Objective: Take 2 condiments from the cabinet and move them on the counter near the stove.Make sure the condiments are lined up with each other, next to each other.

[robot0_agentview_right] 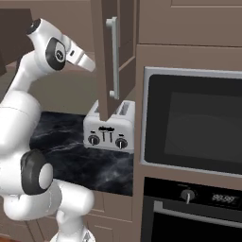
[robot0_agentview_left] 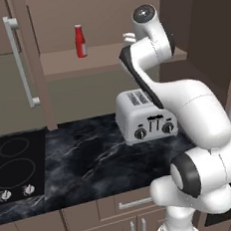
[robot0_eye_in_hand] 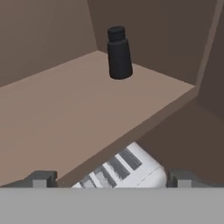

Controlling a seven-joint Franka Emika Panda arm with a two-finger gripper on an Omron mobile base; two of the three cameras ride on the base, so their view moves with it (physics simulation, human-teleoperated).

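At the far left of the left base view the stove (robot0_agentview_left: 15, 167) sits flush in the counter (robot0_agentview_left: 91, 155), its two knobs toward the front edge; the black marbled stretch beside it carries no condiment. Above and to the right, the cabinet (robot0_agentview_left: 67, 62) stands open, and the red bottle (robot0_agentview_left: 80, 41) is upright on its shelf, toward the left part of the opening. Further right the toaster (robot0_agentview_left: 145, 115) stands on the counter below the shelf, and the arm reaches up over it to the right part of the shelf. In the hand view the dark shaker (robot0_eye_in_hand: 118, 53) is upright near the right side wall of the cabinet, ahead of the gripper (robot0_eye_in_hand: 109, 178), whose jaws stand spread wide and hold nothing, with the shelf's front lip lying between them and the shaker. Judged from form alone, both condiments are small, rigid and light; the bottle is tall and narrow and likely to tip if nudged high, so a hold at mid-body, below the cap, is advised. The shaker is slim with a narrower cap; a hold on its straight lower body looks safest. Its surface may be smooth. The arm covers the shaker in the left base view; the open door (robot0_agentview_right: 108, 61) screens the shelf in the right base view.
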